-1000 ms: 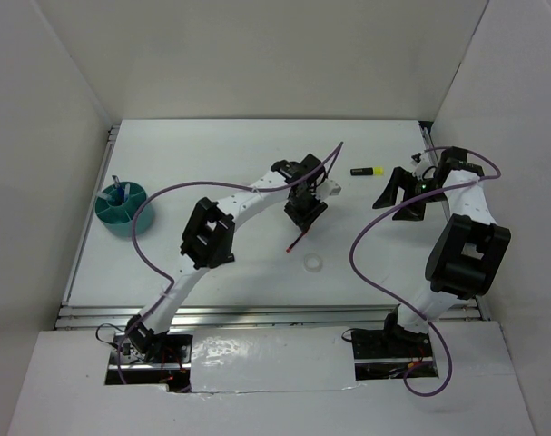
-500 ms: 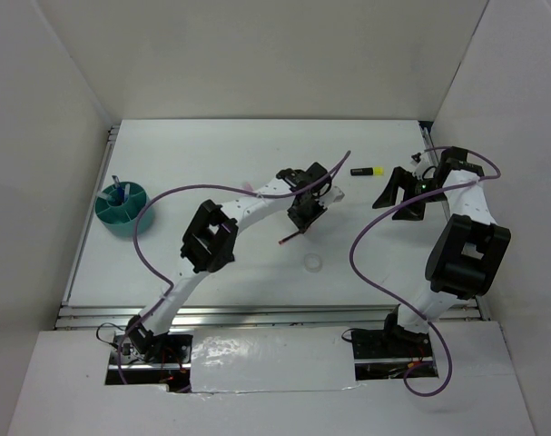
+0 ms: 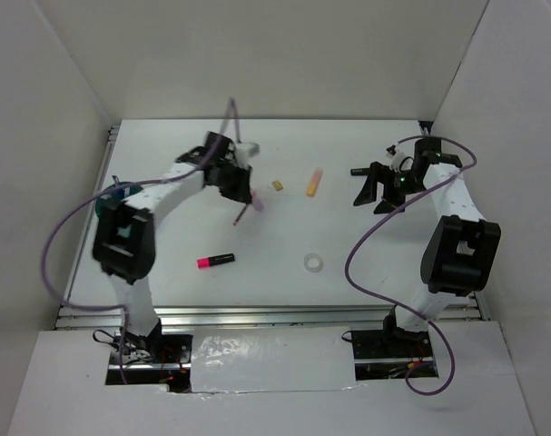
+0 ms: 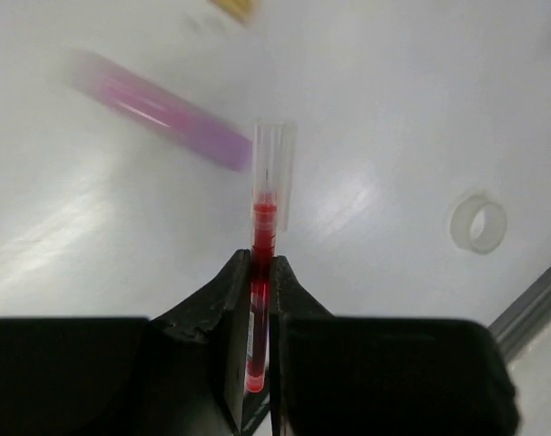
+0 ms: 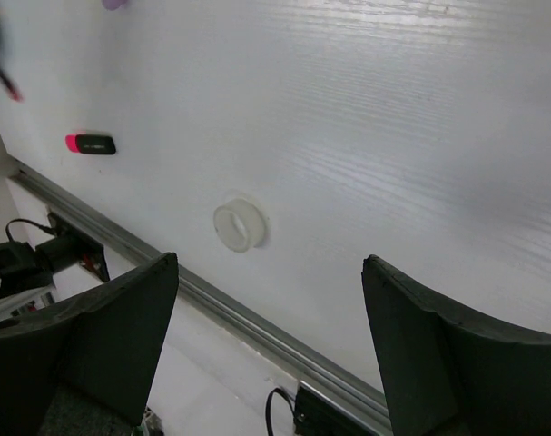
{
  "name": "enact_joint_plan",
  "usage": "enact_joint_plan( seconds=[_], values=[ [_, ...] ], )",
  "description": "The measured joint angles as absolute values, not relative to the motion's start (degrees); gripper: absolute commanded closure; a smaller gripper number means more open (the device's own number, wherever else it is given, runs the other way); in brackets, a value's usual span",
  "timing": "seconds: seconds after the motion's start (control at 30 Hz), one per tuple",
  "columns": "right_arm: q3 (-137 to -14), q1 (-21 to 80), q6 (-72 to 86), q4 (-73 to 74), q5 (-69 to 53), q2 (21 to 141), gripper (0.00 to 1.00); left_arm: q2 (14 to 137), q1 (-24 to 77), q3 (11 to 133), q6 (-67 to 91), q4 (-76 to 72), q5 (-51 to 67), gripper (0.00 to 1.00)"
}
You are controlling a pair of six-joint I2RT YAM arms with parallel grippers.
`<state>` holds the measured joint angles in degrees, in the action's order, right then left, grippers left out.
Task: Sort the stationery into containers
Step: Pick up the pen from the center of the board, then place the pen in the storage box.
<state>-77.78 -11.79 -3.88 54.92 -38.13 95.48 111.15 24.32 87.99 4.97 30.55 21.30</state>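
My left gripper (image 3: 240,191) is shut on a thin red pen (image 3: 240,213) with a clear cap and holds it over the back left of the table. The left wrist view shows the pen (image 4: 263,238) pinched between the jaws. A blurred pink marker (image 4: 157,111) lies just beyond the pen tip. The teal cup (image 3: 105,202) sits at the far left, mostly hidden by my left arm. My right gripper (image 3: 375,187) is open and empty at the back right. The black-yellow marker's black end can be made out beside it.
A tan eraser (image 3: 278,185) and an orange marker (image 3: 315,182) lie at the back middle. A pink-and-black marker (image 3: 216,261) and a clear tape ring (image 3: 314,262) lie nearer the front. The right wrist view shows the ring (image 5: 239,225) and the metal rail (image 5: 257,320) at the table's front edge.
My left arm has swung from the table's middle to the back left, carrying the red pen. My right gripper has shifted left and back. The eraser, orange marker and pink markers have come into sight.
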Motion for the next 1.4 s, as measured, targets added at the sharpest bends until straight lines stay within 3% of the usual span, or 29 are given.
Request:
enact_joint_plan(
  seconds=[0.27,0.47,0.67,0.8,1.4],
  values=[
    [-80.8,-8.5,-3.0,55.1,-36.8,96.1,0.12,72.9,3.7,73.9,2.2,12.9,26.7,0.97],
    [-82.3,-6.5,-2.2,54.9,-36.6,97.4,0.12,56.2,-9.1,56.7,-1.3,2.2,23.7,1.0],
    [-82.3,-5.0,-1.6,54.9,-36.5,97.4,0.12,61.8,-24.9,47.8,2.0,-4.8,29.8,1.0],
    [-82.3,-4.8,-1.4,54.8,-36.2,97.5,0.12,65.8,-30.2,46.7,4.6,-10.3,32.2,1.0],
    [-82.2,-3.7,-1.1,53.9,-35.6,99.2,0.13,76.3,-36.6,43.3,5.0,-33.8,40.1,1.0]
  ],
)
